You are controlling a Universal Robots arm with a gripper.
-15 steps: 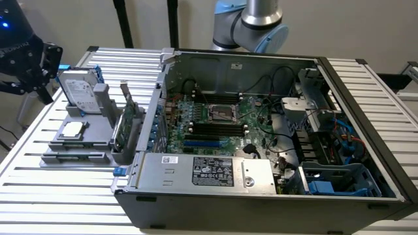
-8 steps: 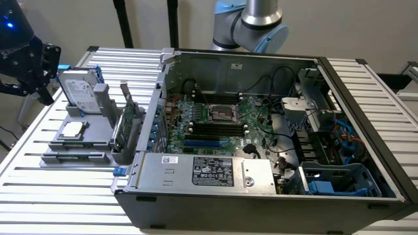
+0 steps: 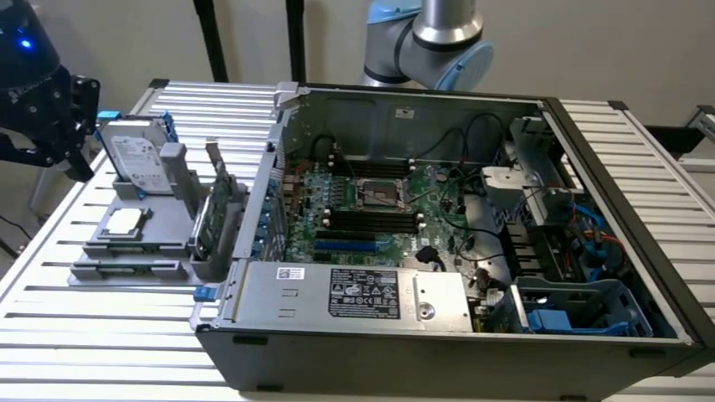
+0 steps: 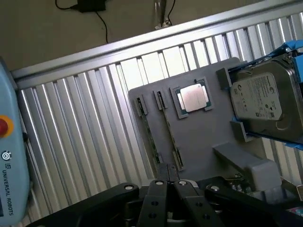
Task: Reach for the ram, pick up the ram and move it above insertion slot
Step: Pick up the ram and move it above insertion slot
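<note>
While the ram (image 4: 169, 132) sat ungrasped in the gray holder (image 4: 208, 135), the gripper (image 4: 168, 188) hovered closed and empty over that holder's edge, so the reach looked underway, the pickup not yet made.

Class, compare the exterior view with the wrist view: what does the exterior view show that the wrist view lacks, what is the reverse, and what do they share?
Exterior view, not wrist view: the open computer case, its motherboard and the power supply. Wrist view, not exterior view: a light blue pendant lettered Universal Robots, with a red button. Shared: the gray holder carrying the hard drive and the processor chip.
</note>
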